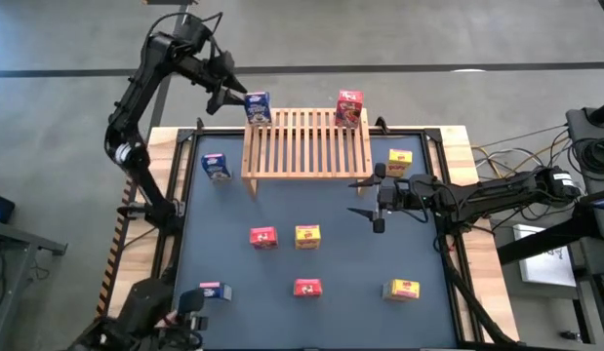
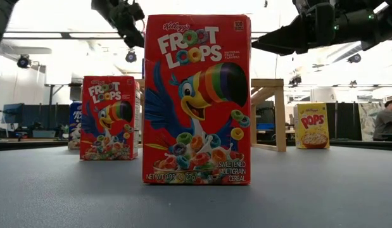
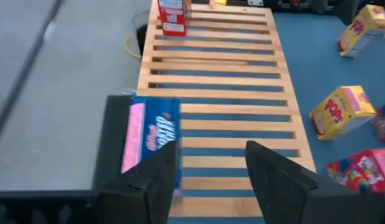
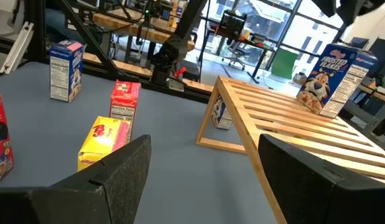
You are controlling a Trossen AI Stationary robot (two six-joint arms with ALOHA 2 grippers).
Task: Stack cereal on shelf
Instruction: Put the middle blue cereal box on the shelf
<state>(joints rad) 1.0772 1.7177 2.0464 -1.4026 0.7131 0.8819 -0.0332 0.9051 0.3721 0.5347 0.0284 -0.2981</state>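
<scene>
Two boxes at shelf [image 1: 306, 143] back corners, blue [image 1: 258, 107], red [image 1: 349, 108].

The high camera is looking down at a slant on the whole table [image 1: 282, 283]. The low camera is sitting at tabletop level, facing across it, very close to a red box [image 2: 197, 100]. Each wrist camera is looking past its own fingers; both are sharing the slatted shelf [image 3: 223, 81] with the overhead view.
</scene>
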